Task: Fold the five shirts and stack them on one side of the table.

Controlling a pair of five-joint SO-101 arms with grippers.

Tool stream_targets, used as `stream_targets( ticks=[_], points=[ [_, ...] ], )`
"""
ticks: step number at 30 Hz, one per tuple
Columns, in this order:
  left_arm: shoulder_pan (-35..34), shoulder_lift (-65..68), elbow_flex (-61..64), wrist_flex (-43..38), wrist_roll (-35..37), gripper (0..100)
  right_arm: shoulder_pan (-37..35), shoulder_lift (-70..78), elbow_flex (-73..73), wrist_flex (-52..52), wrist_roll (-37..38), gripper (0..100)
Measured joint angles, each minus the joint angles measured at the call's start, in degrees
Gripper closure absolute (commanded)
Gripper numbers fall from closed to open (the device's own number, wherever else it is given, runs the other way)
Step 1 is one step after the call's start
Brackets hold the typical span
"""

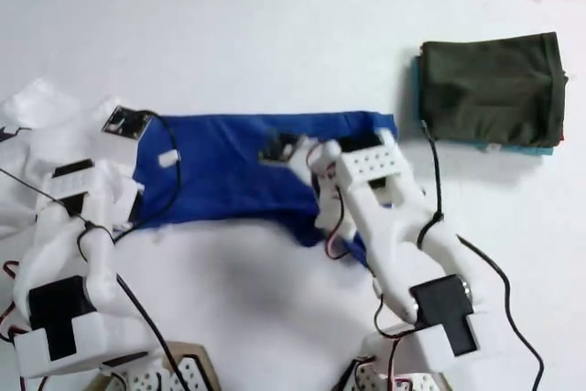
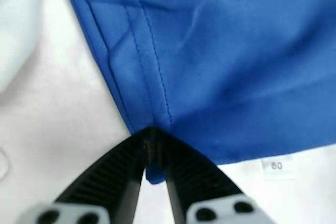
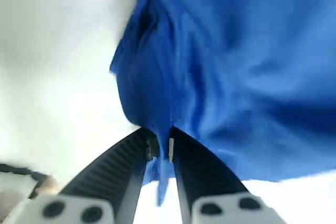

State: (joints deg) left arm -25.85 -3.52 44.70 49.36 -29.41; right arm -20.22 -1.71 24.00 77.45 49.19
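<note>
Blue shirt [image 1: 229, 167] lies spread across the middle of the bench [image 1: 275, 34]. Left pincer [image 2: 152, 141] is clamped on a stitched hem corner; right pincer [image 3: 160, 145] pinches a bunched edge of the same shirt. A folded stack [image 1: 490, 89], dark green over teal, sits at the bench's right side, well apart. Judged handling: light, limp, non-fragile cloth, likely to sag and wrinkle between 2 holds. Stitched hems and corners should give the firmest grip, with both holds kept level for a straight fold.
</note>
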Motion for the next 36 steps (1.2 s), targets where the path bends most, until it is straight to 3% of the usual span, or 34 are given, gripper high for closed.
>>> stream_targets(
  ticks=[6, 17, 24, 29, 33, 36],
  points=[
    [0.0, 0.0, 0.0, 0.0, 0.0, 97, 0.4, 4.0, -11.6, 0.4, 0.1, 97.9],
    [0.0, 0.0, 0.2, 0.0, 0.0, 97, 0.5, 30.1, -37.9, 2.9, 0.1, 97.2],
    [0.0, 0.0, 0.2, 0.0, 0.0, 97, 3.7, 42.9, -58.4, 9.4, -5.2, 85.0],
    [0.0, 0.0, 0.2, 0.0, 0.0, 97, 7.0, 47.4, -71.0, 10.4, -14.2, 86.3],
    [0.0, 0.0, 0.2, 0.0, 0.0, 97, 6.9, 47.9, -76.9, 14.4, -16.8, 87.4],
    [0.0, 0.0, 0.2, 0.0, 0.0, 97, 6.2, 47.9, -80.9, 20.3, -17.0, 98.7]
  ],
)
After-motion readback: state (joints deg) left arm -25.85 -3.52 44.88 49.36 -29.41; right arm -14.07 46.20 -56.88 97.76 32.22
